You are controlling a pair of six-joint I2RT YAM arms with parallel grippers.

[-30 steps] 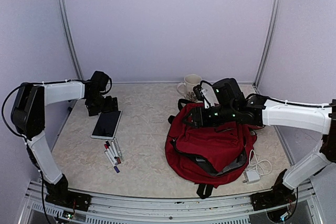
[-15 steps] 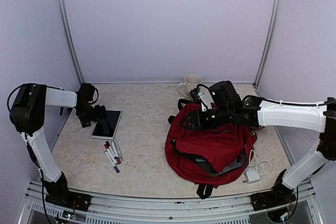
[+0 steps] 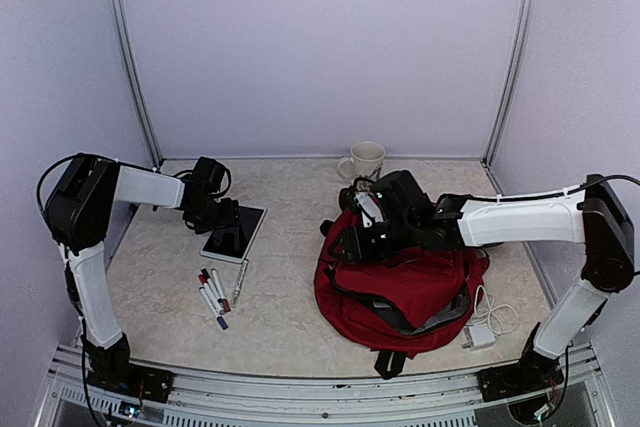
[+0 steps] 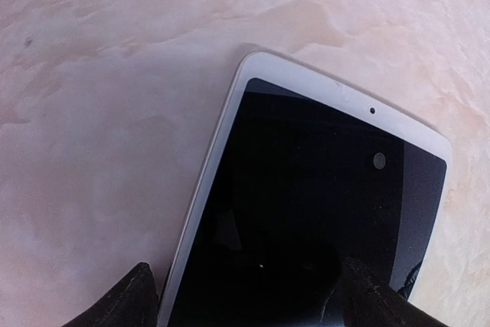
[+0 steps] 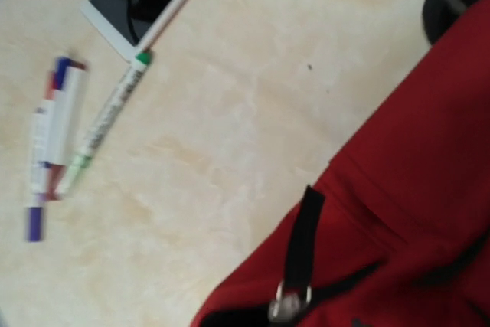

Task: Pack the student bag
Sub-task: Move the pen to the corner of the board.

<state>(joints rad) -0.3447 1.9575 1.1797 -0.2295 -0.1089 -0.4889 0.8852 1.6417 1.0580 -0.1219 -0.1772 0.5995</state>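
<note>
**Station State: Student Bag and Surrounding Items**

One student bag [image 3: 410,285], a dark red backpack, lies on the right half of the table [image 3: 290,287], near the front edge. The right wrist view shows one black strap [image 5: 302,243] with a metal ring on the red fabric.

The right gripper [image 3: 350,240] sits at the bag's upper left edge. Its fingers are not visible in the wrist view, so it cannot be determined whether they are spread or pinching the fabric.

Behind the bag stands one white mug [image 3: 366,159]. Just beside its front right corner lies one white charger [image 3: 479,335] with a cable.

Well apart, on the left half, lies one white-bezel tablet [image 4: 306,212], screen dark. The left gripper [image 4: 249,300] is over it with fingers spread wide, one tip at the left edge and one over the screen.

One green-capped marker [image 5: 111,124] lies at the tablet's corner; its barrel print is too blurred to read. Beside it is a cluster of markers [image 3: 213,297]; the count is unclear.
</note>
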